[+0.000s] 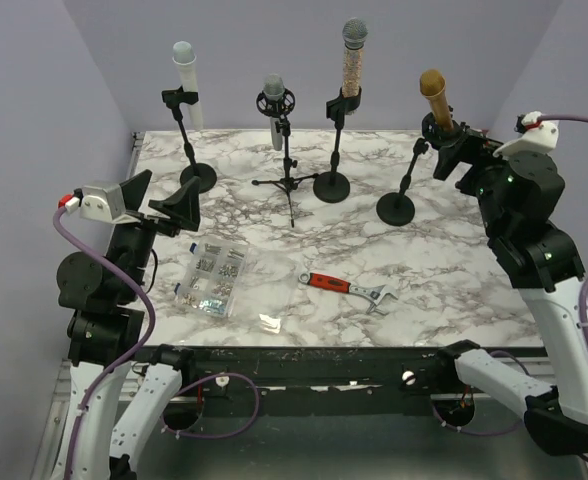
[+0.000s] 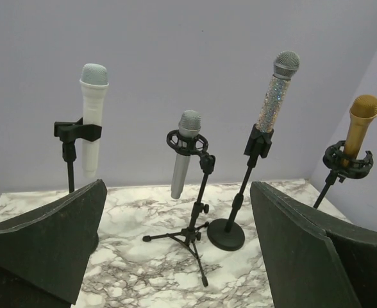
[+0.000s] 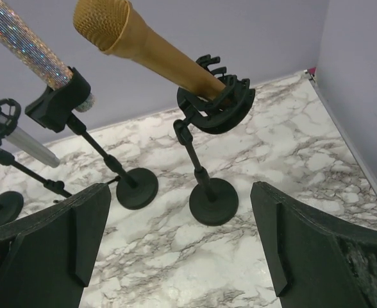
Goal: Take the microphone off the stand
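Four microphones stand in stands along the back of the marble table (image 1: 444,280): a white one (image 1: 185,75), a grey one (image 1: 274,105) on a tripod, a glittery one (image 1: 352,55) and a gold one (image 1: 436,98). My right gripper (image 1: 452,148) hovers open just in front of the gold microphone (image 3: 143,45), which leans in its black ring clip (image 3: 217,106) above a round base (image 3: 213,201); nothing is between the fingers (image 3: 291,244). My left gripper (image 1: 164,200) is open and empty at the left, facing the grey microphone (image 2: 183,154) from a distance.
A red-handled wrench (image 1: 349,286) lies mid-table. A clear box of screws (image 1: 212,277) and a small bag (image 1: 270,322) sit front left. Purple walls close the back and both sides. The glittery microphone's stand base (image 3: 137,188) is close left of the gold one's.
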Robot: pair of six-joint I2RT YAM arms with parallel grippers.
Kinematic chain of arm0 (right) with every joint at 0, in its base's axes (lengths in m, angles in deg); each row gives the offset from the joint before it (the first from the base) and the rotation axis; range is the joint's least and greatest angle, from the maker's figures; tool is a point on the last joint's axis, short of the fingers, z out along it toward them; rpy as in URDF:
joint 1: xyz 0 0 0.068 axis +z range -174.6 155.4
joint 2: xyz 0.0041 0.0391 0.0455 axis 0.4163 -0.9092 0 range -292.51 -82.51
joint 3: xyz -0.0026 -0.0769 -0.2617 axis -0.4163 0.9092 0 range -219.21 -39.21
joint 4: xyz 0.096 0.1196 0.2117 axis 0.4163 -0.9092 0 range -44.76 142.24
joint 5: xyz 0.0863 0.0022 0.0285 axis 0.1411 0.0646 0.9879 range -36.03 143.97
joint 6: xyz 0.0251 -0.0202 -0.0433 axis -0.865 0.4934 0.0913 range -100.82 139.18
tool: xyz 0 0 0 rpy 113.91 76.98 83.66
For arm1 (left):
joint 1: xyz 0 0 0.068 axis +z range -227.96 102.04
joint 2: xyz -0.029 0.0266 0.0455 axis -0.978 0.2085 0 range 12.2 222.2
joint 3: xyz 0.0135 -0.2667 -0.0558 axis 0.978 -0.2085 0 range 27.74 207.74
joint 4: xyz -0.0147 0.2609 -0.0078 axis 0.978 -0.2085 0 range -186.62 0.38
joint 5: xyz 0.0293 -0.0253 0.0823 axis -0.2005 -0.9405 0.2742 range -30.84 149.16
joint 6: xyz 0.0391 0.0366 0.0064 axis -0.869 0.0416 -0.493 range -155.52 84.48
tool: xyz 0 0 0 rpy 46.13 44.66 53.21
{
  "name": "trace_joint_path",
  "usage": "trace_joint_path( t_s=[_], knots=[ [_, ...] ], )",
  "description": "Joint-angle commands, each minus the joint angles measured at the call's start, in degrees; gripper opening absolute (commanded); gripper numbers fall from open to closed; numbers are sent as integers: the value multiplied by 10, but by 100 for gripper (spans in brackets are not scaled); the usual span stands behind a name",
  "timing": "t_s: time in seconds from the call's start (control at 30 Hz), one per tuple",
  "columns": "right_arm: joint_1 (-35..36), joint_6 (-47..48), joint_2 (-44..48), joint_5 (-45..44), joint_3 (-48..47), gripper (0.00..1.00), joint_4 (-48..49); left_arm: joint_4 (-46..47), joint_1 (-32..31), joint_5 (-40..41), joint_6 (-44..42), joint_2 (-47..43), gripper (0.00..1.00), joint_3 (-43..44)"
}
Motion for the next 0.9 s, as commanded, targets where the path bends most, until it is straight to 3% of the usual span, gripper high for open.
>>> trace_joint_path(
  t_s=[0.0,0.27,0.67,0.87],
  knots=[
    [-4,-17,-46,-5,22,100,4,49,-1,-50,9,-4,99,-31],
    [-4,23,-71,-30,71,100,114,63,-36,-88,17,13,98,-38],
    [-4,130,-219,-115,-26,100,223,61,-66,-124,24,46,99,-33],
    [-4,239,-258,-149,-18,100,349,60,-73,-117,21,44,99,-35]
  ],
)
